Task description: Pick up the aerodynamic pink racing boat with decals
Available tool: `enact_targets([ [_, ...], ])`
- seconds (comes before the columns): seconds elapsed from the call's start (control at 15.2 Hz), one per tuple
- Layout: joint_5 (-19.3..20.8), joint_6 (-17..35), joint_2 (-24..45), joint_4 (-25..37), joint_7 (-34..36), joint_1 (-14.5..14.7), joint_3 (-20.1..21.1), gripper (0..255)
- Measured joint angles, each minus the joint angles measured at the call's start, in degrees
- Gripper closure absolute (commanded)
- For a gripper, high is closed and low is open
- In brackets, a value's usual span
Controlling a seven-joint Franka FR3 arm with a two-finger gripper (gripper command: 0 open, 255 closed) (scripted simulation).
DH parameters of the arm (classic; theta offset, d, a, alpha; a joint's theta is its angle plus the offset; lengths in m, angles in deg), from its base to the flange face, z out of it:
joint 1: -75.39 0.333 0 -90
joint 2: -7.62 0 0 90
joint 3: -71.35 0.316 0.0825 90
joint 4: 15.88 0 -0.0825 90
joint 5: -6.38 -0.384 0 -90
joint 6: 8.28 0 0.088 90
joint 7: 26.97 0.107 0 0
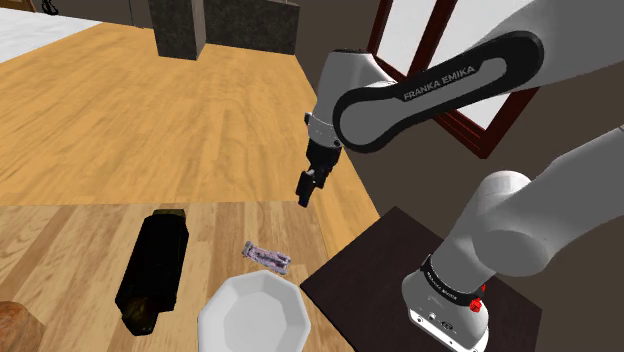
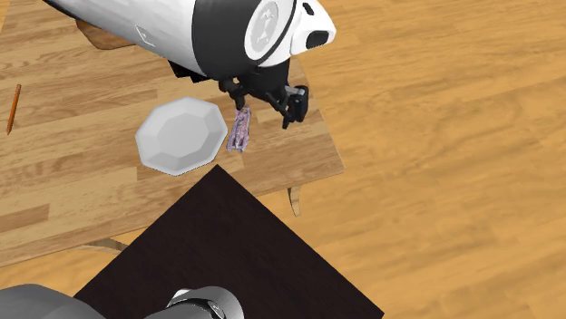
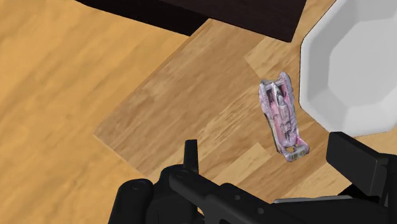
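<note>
The pink and grey racing boat (image 1: 267,258) lies flat on the wooden table (image 1: 70,240), close to the table's corner, beside a white plate (image 1: 252,315). In the second exterior view the boat (image 2: 241,130) rests just right of the plate (image 2: 181,136). My black gripper (image 1: 308,188) hangs in the air above the table's corner, higher than the boat and apart from it. In the wrist view the boat (image 3: 283,118) sits ahead of my gripper (image 3: 264,151), nearer the right finger (image 3: 356,162). The fingers stand apart with nothing between them.
A long black object (image 1: 152,270) lies on the table at the shoulder view's left of the boat, with a brown thing (image 1: 15,325) at the lower left corner. A pencil (image 2: 13,107) lies far off. The dark stand (image 1: 400,280) borders the table's corner.
</note>
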Motion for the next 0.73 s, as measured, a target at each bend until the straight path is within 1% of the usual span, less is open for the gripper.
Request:
enact_targets([
  [0.33, -1.58, 10.48, 11.05, 1.21, -0.61, 2.74, 2.92, 0],
  [0.53, -1.64, 16.56, 18.11, 2.54, -1.05, 3.94, 4.39, 0],
  [0.73, -0.71, 21.81, 24.97, 4.51, -1.03, 5.03, 5.53, 0],
])
